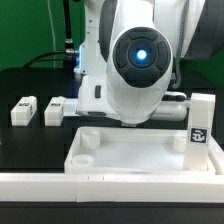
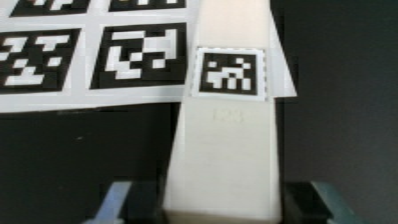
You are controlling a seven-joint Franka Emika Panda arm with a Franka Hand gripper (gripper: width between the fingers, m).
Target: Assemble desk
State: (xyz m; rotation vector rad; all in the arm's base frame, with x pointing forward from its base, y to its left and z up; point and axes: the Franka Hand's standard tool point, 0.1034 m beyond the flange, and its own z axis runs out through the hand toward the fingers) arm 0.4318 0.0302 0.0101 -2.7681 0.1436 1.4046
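Fingers: either side of the leg; clamped or not, you cannot tell.
Grip: centre it, squeeze squarely, lift straight.

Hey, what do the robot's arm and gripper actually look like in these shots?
The arm is bulky, rounded and glossy white, with a round dark cap that has a glowing blue light at its centre. What looks like a black cable runs behind it. In the wrist view, the gripper has two dark, blocky fingers.
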